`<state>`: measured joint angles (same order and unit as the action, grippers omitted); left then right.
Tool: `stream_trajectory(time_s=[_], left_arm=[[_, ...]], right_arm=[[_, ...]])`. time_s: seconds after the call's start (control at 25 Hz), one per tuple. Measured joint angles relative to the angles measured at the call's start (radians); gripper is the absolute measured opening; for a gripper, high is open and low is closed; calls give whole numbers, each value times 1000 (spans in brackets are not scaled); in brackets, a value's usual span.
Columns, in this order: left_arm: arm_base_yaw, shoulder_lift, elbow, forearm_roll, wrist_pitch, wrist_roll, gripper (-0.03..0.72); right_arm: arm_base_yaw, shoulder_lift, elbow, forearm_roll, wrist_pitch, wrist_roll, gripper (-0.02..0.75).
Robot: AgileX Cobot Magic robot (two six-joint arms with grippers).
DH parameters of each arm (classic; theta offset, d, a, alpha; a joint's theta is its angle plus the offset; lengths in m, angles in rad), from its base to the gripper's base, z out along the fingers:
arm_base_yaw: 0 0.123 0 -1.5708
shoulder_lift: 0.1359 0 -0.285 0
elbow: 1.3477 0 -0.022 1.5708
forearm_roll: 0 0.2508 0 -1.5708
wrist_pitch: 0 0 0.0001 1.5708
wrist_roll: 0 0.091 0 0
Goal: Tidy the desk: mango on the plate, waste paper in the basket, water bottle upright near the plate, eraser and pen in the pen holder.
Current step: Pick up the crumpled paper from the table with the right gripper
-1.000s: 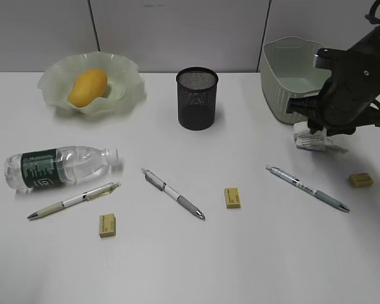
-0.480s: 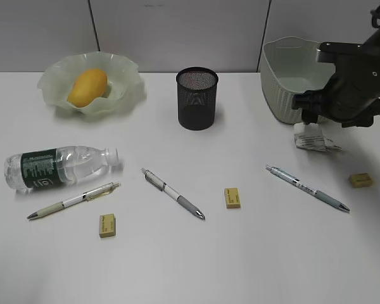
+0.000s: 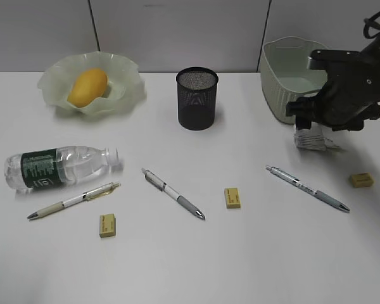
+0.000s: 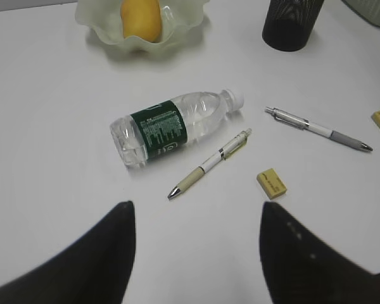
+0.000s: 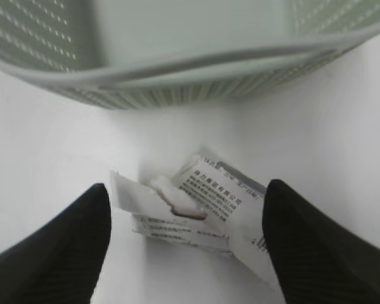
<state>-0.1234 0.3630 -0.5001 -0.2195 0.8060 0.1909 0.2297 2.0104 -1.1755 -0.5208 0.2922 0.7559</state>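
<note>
The waste paper [image 3: 313, 138] lies on the desk [image 3: 253, 253] just in front of the basket [image 3: 282, 88]. My right gripper [image 3: 309, 121] hovers over it. In the right wrist view the gripper [image 5: 187, 187] is open, with the paper [image 5: 202, 206] between its fingers [image 5: 63, 253] and apart from them. The mango [image 3: 87, 87] sits on the plate [image 3: 50, 82]. The water bottle [image 3: 60, 166] lies on its side. The pen holder [image 3: 197, 98] stands mid-back. My left gripper [image 4: 196, 206] is open and empty, above the desk short of the bottle [image 4: 171, 126].
Three pens lie on the desk: left [image 3: 74, 200], middle [image 3: 173, 193], right [image 3: 307, 187]. Three yellow erasers lie at front left [image 3: 107, 225], middle [image 3: 232, 197] and right [image 3: 361, 180]. The basket's wall [image 5: 177, 82] is close behind the paper.
My right gripper opened low over the waste paper and eased slightly left and down. The paper stays on the desk. Nothing else moved.
</note>
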Motion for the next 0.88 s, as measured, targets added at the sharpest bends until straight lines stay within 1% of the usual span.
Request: stream_trajectory(time_s=[0.24, 0.32, 0.36, 0.48, 0.72, 0.88], left_arm=[[0, 0, 0, 0, 0, 0, 470], [0, 0, 0, 0, 0, 0, 470], [0, 0, 0, 0, 0, 0, 470], [0, 0, 0, 0, 0, 0, 470], [0, 0, 0, 0, 0, 0, 470], [0, 0, 0, 0, 0, 0, 470]], right_arm=[[0, 69, 0, -1, -36, -28, 586], [0, 81, 0, -5, -50, -30, 566], [0, 85, 0, -7, -55, -31, 538], [0, 96, 0, -19, -66, -31, 403], [1, 96, 0, -33, -65, -31, 402], [2, 61, 0, -35, -19, -32, 402]])
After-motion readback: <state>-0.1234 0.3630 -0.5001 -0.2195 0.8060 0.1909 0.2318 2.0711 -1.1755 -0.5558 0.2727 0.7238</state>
